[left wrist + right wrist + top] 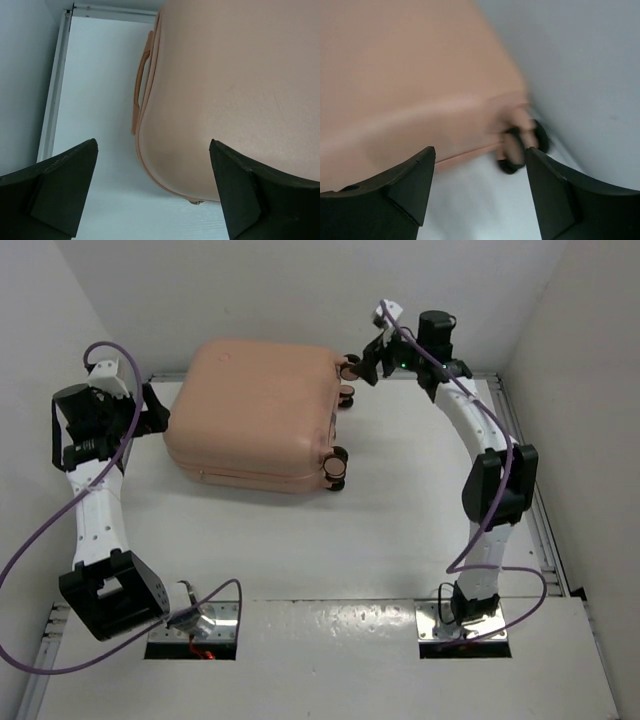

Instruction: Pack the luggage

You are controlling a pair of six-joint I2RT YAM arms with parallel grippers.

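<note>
The luggage (262,412), a salmon-pink hard-shell suitcase, lies closed and flat on the white table, its dark wheels (336,466) facing right. My left gripper (158,412) is at its left side, jaws wide open and holding nothing; in the left wrist view the shell (235,90) and its side handle (141,82) fill the frame ahead of my left gripper (153,172). My right gripper (364,364) hovers by the far-right corner, just off a wheel (520,144). In the blurred right wrist view my right gripper (480,172) is open with a wheel and the shell's edge in view between the fingers.
White walls (90,300) close in the table on the left, back and right. A metal rail (520,440) runs along the right edge. The arm bases (190,625) sit at the near edge, purple cables looping beside them.
</note>
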